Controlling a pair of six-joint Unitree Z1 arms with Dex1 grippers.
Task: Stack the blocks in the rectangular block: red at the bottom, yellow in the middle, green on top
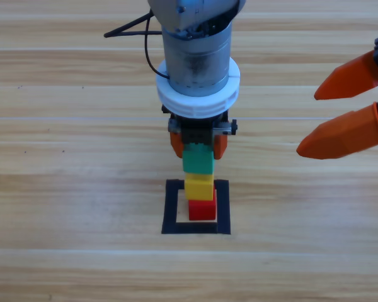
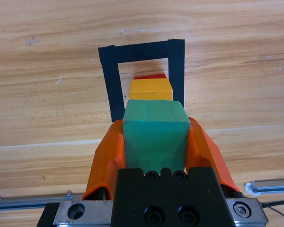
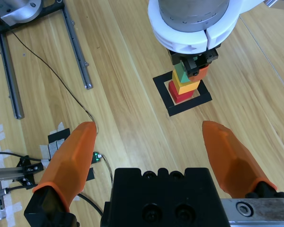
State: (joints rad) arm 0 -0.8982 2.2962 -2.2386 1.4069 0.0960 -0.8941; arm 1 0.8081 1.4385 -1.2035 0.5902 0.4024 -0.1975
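red cube [image 1: 202,209] is sitting inside the tape square [image 1: 172,207] w/ yellow cube [image 1: 199,186] on it as base. left gripper [image 1: 198,146] is pinching green cube [image 1: 198,160] atop yellow to finish the stack. right gripper [image 1: 340,113] is waiting at desk [image 1: 63,189] edge, jaws wide.

Wooden table [image 1: 63,189], metal rails [image 3: 75,47], cable [image 3: 52,71]

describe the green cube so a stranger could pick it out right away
Find the black tape square on the wooden table. A three-cube stack rises inside it: red cube, yellow cube, then the green cube, the only one between the left gripper's orange fingers.
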